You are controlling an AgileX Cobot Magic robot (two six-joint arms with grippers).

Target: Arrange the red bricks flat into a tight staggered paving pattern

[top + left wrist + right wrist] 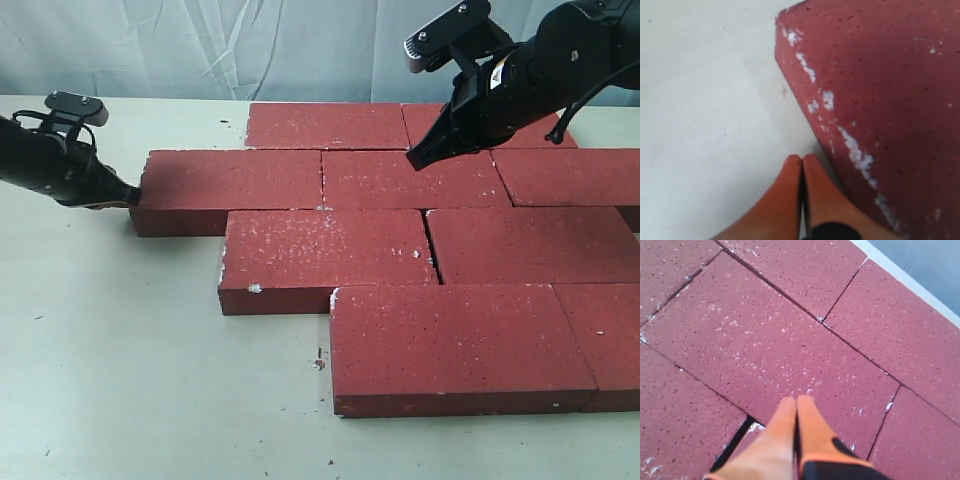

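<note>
Several dark-red bricks [325,250] lie flat in staggered rows across the table's middle and right. The leftmost brick of the second row [232,183] has my left gripper [133,195] at its short left end, fingers shut with nothing between them. In the left wrist view the closed orange fingertips [792,165] sit by that brick's chipped corner [880,100]. My right gripper [415,158] is shut and hovers well above the second row's middle brick [410,178]. In the right wrist view its closed fingertips [807,405] point at that brick's speckled face [765,355].
A dark gap [432,250] runs between the two third-row bricks. The front brick [455,345] lies flat toward the near edge. A pale curtain [200,45] backs the table. Bare tabletop [110,340] spreads at the left and front.
</note>
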